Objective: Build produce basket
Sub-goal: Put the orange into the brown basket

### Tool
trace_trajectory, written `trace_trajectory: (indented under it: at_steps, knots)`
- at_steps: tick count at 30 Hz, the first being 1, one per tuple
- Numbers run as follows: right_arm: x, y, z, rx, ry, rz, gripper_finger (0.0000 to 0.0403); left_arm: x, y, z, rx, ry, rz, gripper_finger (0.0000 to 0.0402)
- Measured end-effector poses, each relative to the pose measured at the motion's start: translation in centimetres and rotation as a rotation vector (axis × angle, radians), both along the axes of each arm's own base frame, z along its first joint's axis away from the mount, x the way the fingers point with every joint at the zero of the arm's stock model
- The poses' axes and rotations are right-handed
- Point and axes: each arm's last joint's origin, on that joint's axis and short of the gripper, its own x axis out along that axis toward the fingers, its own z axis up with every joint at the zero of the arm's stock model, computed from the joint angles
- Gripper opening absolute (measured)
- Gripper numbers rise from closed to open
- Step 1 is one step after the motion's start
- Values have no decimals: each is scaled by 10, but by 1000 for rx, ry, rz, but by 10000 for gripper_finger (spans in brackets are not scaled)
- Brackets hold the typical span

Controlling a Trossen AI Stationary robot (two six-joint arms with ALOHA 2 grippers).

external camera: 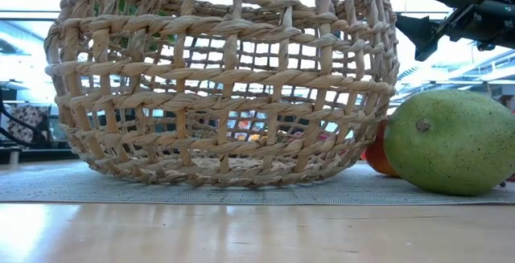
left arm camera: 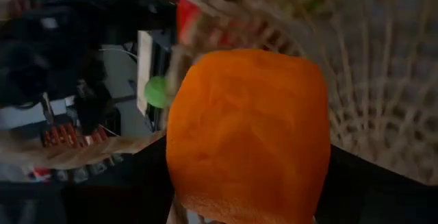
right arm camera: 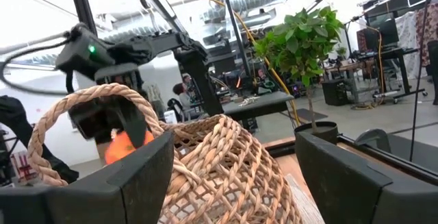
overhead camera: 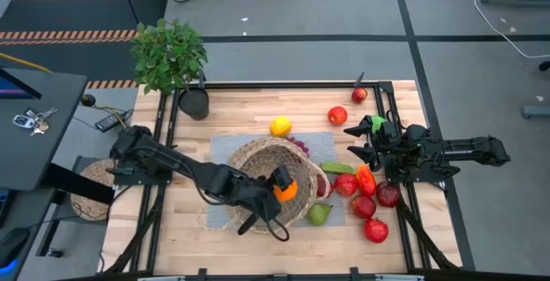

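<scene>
While over basket [overhead camera: 258, 156], L arm [overhead camera: 206, 178] grips orange [overhead camera: 286, 190]

Orange [left arm camera: 248, 136] fills centre of view, clamped in left end effector [left arm camera: 246, 183], dark fingers [left arm camera: 120, 183] on both sides. Wicker basket [left arm camera: 383, 94] weave close behind and beside orange. Small green round object [left arm camera: 156, 91] beyond, blurred. Red shape near basket rim, unclear.

Orange [overhead camera: 286, 190] above basket [overhead camera: 258, 156]; pear [overhead camera: 319, 215] beside
</scene>
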Motion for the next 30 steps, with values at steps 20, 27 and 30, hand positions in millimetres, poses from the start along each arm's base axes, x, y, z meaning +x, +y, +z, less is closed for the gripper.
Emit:
trace_trajectory:
  at_steps: [20,27,30]
  knots:
    - [0,0,0,-1,-5,2,308,21,31,-69,-152,257,267,270]
    - [0,0,1,-1,-8,1,308,24,39,-82,-282,354,293,270]
    - [0,0,1,-1,-8,0,308,26,44,-93,-307,406,323,273]
